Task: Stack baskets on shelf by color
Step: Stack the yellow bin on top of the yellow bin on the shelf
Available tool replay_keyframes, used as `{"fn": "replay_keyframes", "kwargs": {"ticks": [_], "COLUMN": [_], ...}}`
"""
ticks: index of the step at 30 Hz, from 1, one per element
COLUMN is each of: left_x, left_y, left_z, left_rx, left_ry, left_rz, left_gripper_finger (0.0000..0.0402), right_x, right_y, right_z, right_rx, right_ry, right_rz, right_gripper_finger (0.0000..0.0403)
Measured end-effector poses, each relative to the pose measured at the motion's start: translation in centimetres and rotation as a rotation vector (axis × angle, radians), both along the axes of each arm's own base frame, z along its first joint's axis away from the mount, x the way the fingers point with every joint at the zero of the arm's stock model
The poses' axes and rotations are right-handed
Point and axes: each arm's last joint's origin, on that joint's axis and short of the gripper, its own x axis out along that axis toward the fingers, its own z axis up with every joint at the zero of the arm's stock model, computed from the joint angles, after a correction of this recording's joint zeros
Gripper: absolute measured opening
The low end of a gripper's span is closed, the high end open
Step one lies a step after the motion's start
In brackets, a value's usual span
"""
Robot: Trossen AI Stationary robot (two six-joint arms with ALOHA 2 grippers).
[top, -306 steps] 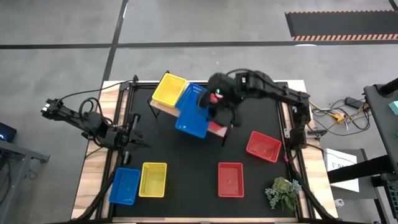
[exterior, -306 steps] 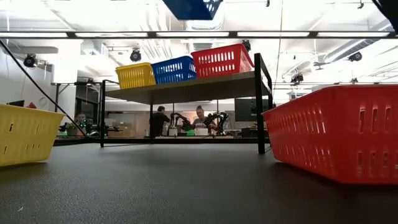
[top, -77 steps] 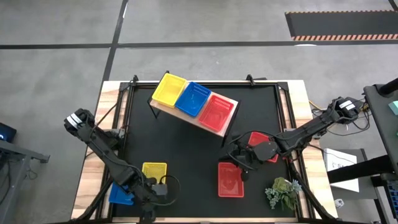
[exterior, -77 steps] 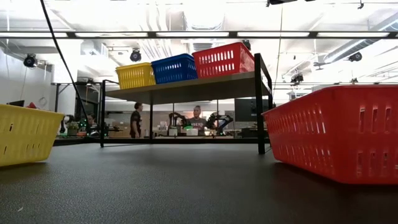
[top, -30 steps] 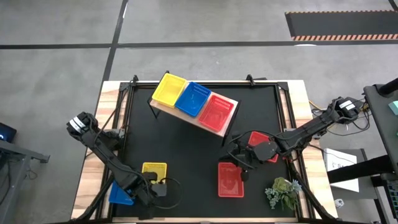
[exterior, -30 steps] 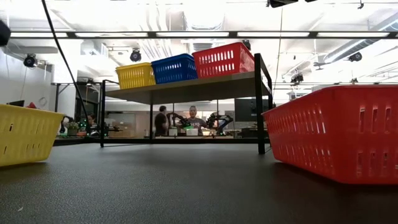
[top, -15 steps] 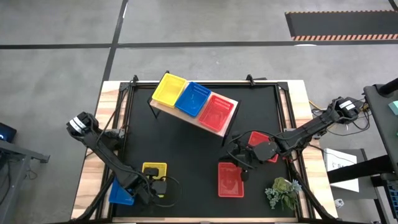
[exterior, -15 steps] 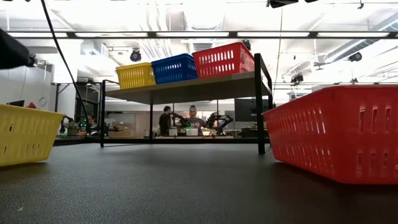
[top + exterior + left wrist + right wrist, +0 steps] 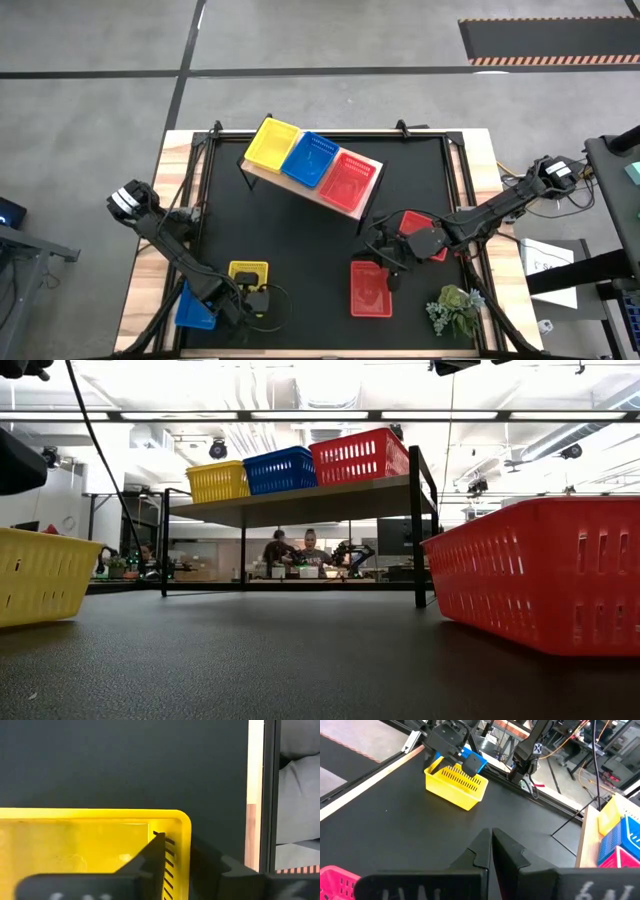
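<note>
On the black table a yellow basket (image 9: 247, 273) stands near the front left. My left gripper (image 9: 255, 298) is down at its near end and open around its wall (image 9: 178, 839). A blue basket (image 9: 194, 312) lies beside it, partly under the left arm. The shelf (image 9: 366, 205) at the far middle carries a yellow basket (image 9: 272, 143), a blue one (image 9: 312, 158) and a red one (image 9: 347, 180) in a row. My right gripper (image 9: 385, 265) hangs shut and empty (image 9: 491, 851) above the table, by a red basket (image 9: 370, 292); another red basket (image 9: 418, 226) lies partly under its arm. My left gripper has the yellow basket's near short wall (image 9: 179, 862), close to a corner, between its fingers: one finger (image 9: 152, 860) inside the basket, the other (image 9: 217, 865) outside. The fingers come steeply from above. The basket sits flat on the table.
A small green plant (image 9: 455, 310) stands at the near right corner. Black rails run along the table's edges (image 9: 470, 200). In the low view, the yellow basket (image 9: 40, 575) and a red basket (image 9: 540, 575) frame open table; people (image 9: 290, 550) stand far behind the shelf.
My left gripper has come down at the yellow basket's near end, and part of its arm has dropped into the low view at the upper left. The basket has stayed where it was.
</note>
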Motion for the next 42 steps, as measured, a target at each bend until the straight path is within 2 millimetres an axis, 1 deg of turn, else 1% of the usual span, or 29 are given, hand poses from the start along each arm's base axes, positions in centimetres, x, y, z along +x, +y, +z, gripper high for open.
{"fn": "replay_keyframes", "kwargs": {"ticks": [2,3,7,9,13,20,22,24,30,35,38,42], "left_x": [0.0,0.0,0.0,0.1,0.6,1.6,1.6,1.5,1.6,1.7,1.6,1.8], "left_y": [0.0,0.0,0.0,-0.2,-0.4,0.7,0.9,1.2,2.7,4.1,5.6,8.4], "left_z": [-0.1,0.0,0.3,1.3,4.7,11.5,12.9,13.9,16.8,18.9,19.9,20.8], "left_rx": [0.004,0.007,0.01,0.014,0.048,0.21,0.267,0.324,0.529,0.708,0.825,0.941], "left_ry": [-0.001,-0.004,0.001,0.01,-0.017,-0.126,-0.155,-0.174,-0.239,-0.269,-0.238,-0.184], "left_rz": [-0.003,-0.005,-0.009,-0.047,-0.178,-0.296,-0.329,-0.356,-0.393,-0.487,-0.535,-0.574], "left_gripper_finger": [0.0023,0.0013,0.0008,0.0003,0.0,0.0,0.0,0.0,0.0,0.0,0.0,0.0], "right_x": [0.0,0.0,0.0,0.0,0.0,0.0,0.0,-0.1,-0.2,-0.2,-0.2,-0.2], "right_y": [0.0,0.0,0.0,0.0,0.0,0.0,0.0,0.0,-0.1,-0.1,-0.1,-0.1], "right_z": [0.0,0.0,-0.1,-0.1,-0.2,-0.2,-0.2,-0.4,-0.6,-0.6,-0.6,-0.6], "right_rx": [-0.002,-0.007,-0.013,-0.013,-0.015,-0.015,-0.012,-0.009,0.014,0.016,0.016,0.015], "right_ry": [0.0,0.0,0.004,0.004,0.009,0.009,0.018,0.038,0.059,0.058,0.058,0.06], "right_rz": [0.001,0.003,0.004,0.004,0.004,0.004,0.001,-0.003,-0.015,-0.015,-0.015,-0.015], "right_gripper_finger": [0.0009,0.0009,0.0009,0.0009,0.0009,0.0009,0.0009,0.0009,0.0009,0.0009,0.0009,0.0009]}}
